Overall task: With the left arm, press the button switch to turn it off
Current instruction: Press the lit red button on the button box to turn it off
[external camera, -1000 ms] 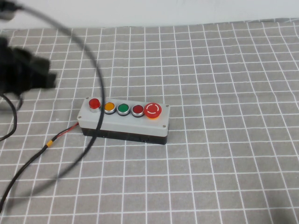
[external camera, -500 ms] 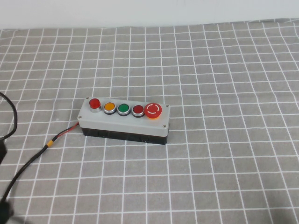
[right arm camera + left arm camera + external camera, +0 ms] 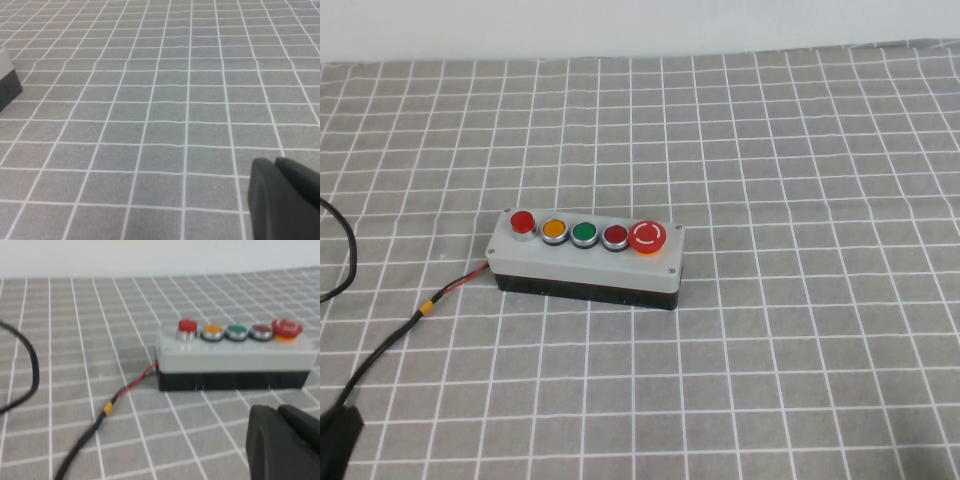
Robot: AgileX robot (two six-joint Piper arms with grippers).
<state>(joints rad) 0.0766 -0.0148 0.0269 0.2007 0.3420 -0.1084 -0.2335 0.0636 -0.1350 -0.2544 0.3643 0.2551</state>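
Pulled back from over the counter's left side, the left arm now shows only as a dark edge at the near-left corner. Its left hand, fingers together and empty, hangs near the button switch box, which sits mid-counter on grey checked cloth. A black cable trails across the cloth between arm and box. Off the box's right end, the right hand hovers over the cloth, likewise closed and empty.

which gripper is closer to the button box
Left. The left gripper is toward the near-left of the button box, facing it; the right gripper is off its right end, seemingly farther, out of the high view.
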